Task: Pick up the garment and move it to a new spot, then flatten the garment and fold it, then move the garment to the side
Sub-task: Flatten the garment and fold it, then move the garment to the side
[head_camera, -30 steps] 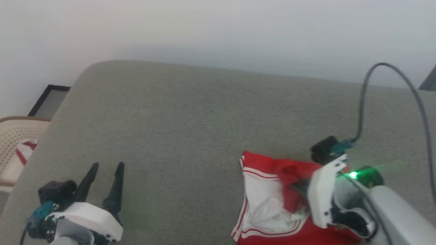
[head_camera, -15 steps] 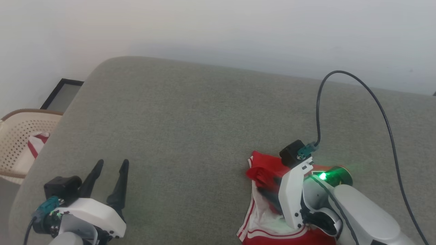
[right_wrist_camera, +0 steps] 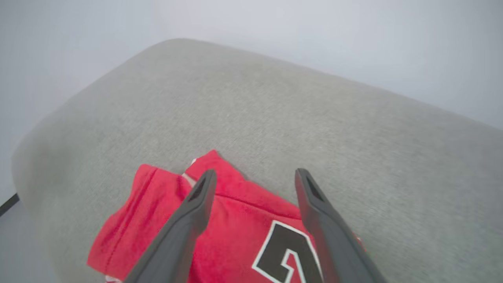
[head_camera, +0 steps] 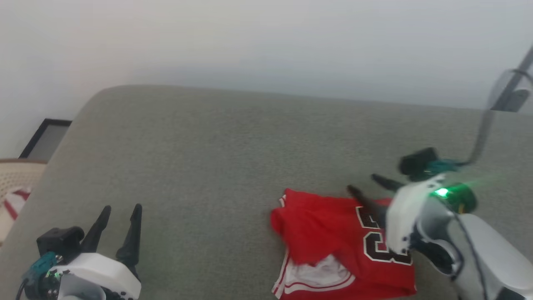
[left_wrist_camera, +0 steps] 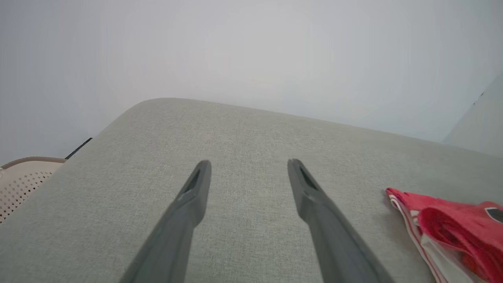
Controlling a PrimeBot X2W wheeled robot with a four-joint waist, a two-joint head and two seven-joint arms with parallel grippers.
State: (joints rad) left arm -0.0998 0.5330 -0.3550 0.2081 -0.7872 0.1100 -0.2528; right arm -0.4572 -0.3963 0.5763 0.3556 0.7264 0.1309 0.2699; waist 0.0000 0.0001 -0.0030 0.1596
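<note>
Well left of the garment (head_camera: 329, 227) stands a beige basket (head_camera: 14, 177).

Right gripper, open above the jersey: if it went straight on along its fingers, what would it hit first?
Probably the grey sofa cushion, just past the red jersey's far edge, where the right gripper points. It might brush that edge first; depth is unclear.

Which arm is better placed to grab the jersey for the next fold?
Likely right: the right gripper, open, is over the red jersey; the left gripper, also open, sits far off over grey cushion.
</note>
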